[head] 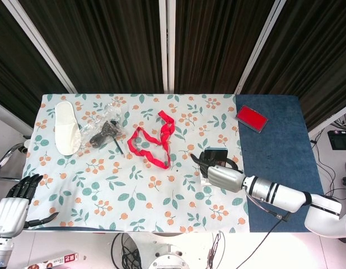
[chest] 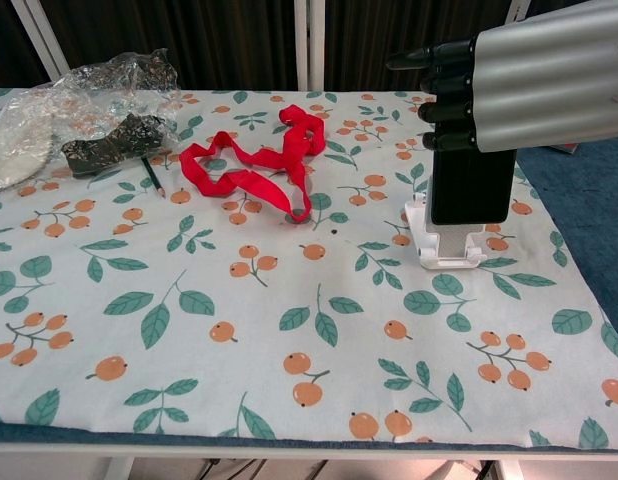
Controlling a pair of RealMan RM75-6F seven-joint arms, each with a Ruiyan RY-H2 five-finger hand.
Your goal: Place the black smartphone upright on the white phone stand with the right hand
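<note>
Seating the phone on its stand.

Nearest, at the surface's point(chest: 139, 420) front-left corner, left hand point(head: 13, 204) idle, fingers apart, holding nothing. Further in, right hand point(chest: 519, 80) wrapped around the upper part of the black smartphone point(chest: 471, 185), held upright with its lower edge still above the ledge of the white phone stand point(chest: 441, 248), apparently resting against the back support though exact contact hard to confirm. Next, probably: lowering the phone onto the ledge, loosening the fingers gently, lifting clear without toppling it. Beyond, red ribbon point(chest: 259, 160) well apart.
</note>
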